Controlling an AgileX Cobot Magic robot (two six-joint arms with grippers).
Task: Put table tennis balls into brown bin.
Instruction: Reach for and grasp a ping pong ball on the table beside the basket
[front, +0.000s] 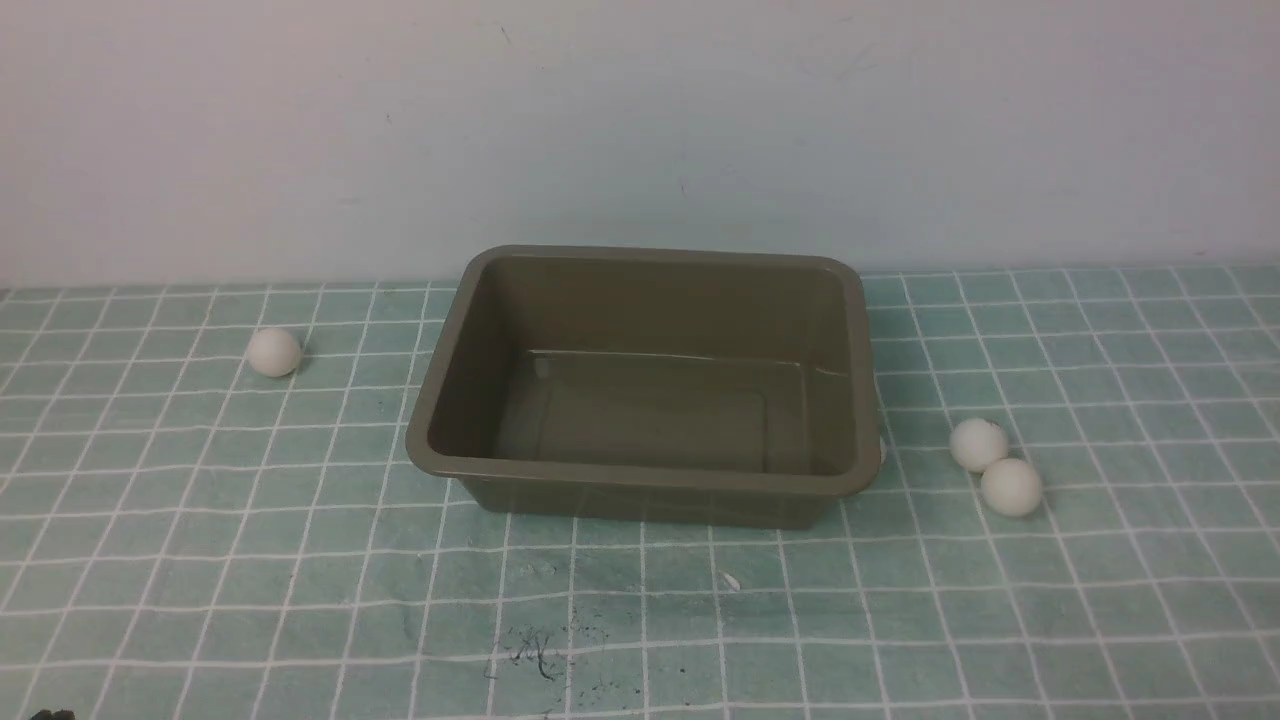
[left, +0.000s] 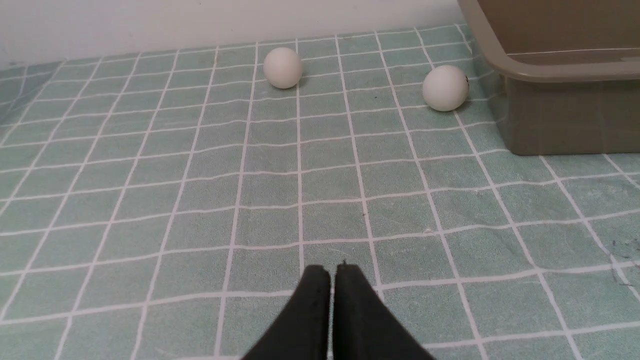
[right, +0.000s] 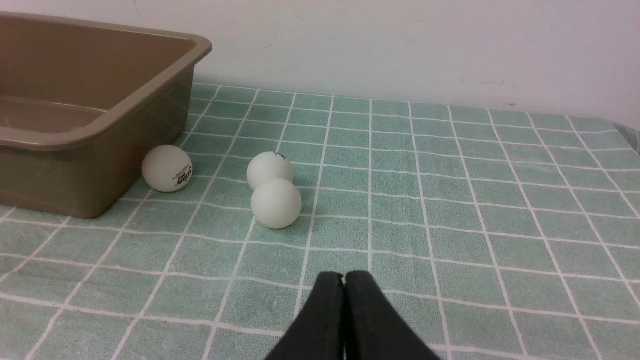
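While both arms reach forward over the gridded table, my left pincer and right pincer point ahead — tips pressed together.

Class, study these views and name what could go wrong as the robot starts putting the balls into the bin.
The paired balls look to be touching, so gripping one might roll the other away. The ball beside the brown bin sits partly beneath its rim, so a descending gripper could bump the rim.
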